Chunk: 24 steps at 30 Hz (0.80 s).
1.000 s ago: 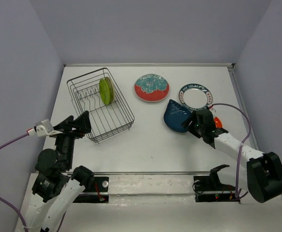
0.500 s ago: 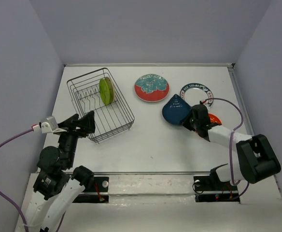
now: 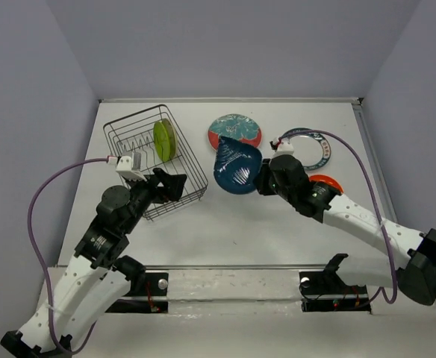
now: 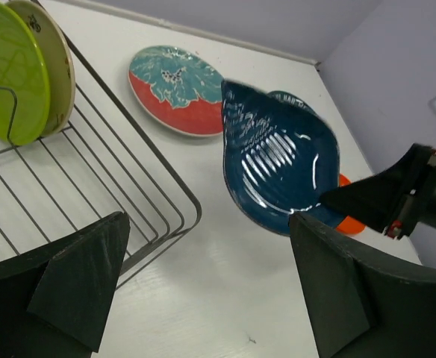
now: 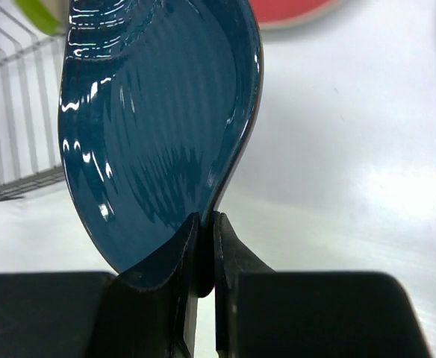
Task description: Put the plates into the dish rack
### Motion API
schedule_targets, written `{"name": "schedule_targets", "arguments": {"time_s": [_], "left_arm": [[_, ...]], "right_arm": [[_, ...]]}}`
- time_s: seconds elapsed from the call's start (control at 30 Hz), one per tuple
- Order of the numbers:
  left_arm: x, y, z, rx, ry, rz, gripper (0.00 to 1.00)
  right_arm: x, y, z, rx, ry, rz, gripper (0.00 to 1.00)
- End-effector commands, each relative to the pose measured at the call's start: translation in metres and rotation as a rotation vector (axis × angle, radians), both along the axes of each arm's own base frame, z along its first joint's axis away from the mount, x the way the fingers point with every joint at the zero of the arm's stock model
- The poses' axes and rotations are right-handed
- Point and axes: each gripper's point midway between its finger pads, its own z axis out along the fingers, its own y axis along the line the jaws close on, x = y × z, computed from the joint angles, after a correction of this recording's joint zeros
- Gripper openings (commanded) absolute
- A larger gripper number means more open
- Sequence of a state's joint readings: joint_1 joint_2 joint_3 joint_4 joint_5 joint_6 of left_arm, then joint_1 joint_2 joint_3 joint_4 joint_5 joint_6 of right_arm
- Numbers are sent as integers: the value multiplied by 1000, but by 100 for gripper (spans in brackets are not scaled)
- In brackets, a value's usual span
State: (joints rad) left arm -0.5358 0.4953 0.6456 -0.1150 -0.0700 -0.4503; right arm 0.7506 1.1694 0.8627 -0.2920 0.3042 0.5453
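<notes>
Now the right fingers (image 5: 158, 287), clamped on the blue leaf plate (image 3: 237, 165), have swung it toward nine o'clock, meeting the wide-spread left fingers (image 4: 83, 276) by the dish rack (image 3: 145, 173): handover likely

glossy ribbed blue plate (image 5: 158, 127), black wire rack (image 3: 154, 160), matt white table (image 3: 225, 224)

Lab enclosure: plain walls (image 3: 39, 89), white table (image 3: 240, 231)

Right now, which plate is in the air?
The dark blue leaf-shaped plate, pinched in the right arm's jaws; others lie on the table or stand in the rack.
</notes>
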Motion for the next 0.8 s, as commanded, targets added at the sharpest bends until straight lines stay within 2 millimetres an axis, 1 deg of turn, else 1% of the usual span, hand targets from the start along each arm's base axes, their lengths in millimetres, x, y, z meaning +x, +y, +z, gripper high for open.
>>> {"name": "schedule_targets", "arguments": {"time_s": [0.0, 0.03, 0.07, 0.1, 0.13, 0.2, 0.27, 0.3, 0.4, 0.43, 0.47, 0.5, 0.53, 0.6, 0.67, 0.7, 0.73, 0.77], "left_arm": [[-3, -9, 22, -31, -7, -46, 99], [-2, -7, 18, -5, 18, -35, 99], [0, -3, 15, 14, 31, -14, 99], [3, 3, 10, 38, 44, 23, 99], [12, 21, 6, 68, 48, 130, 99], [18, 44, -9, 117, 80, 250, 99], [24, 73, -24, 176, 124, 385, 99], [27, 82, -30, 189, 150, 427, 99], [32, 109, -39, 200, 185, 517, 91], [35, 130, -45, 202, 214, 583, 87], [37, 138, -51, 200, 236, 614, 83], [41, 143, -59, 175, 273, 634, 76], [44, 146, -66, 163, 291, 642, 74], [49, 159, -79, 150, 343, 689, 73], [48, 175, -86, 161, 370, 758, 73], [49, 178, -92, 173, 393, 771, 73], [49, 182, -96, 192, 404, 783, 74], [49, 182, -104, 206, 422, 783, 75]], "right_arm": [[19, 40, 111, 168, -276, 73, 7], [22, 44, 114, 164, -286, 84, 7], [18, 53, 119, 178, -291, 110, 7], [20, 56, 123, 177, -301, 122, 7], [17, 66, 135, 203, -320, 151, 7], [18, 76, 136, 219, -323, 181, 7], [20, 79, 138, 223, -326, 188, 7], [20, 80, 139, 229, -331, 190, 7], [17, 80, 137, 233, -333, 206, 7], [14, 78, 140, 237, -340, 211, 7], [13, 77, 139, 235, -341, 214, 7], [10, 75, 139, 238, -343, 220, 7], [8, 74, 138, 239, -344, 226, 7], [3, 73, 133, 240, -337, 239, 7], [-3, 68, 138, 257, -350, 245, 7], [-5, 68, 138, 261, -351, 251, 7], [-8, 67, 134, 260, -344, 263, 7], [-10, 66, 135, 267, -346, 268, 7]]}}
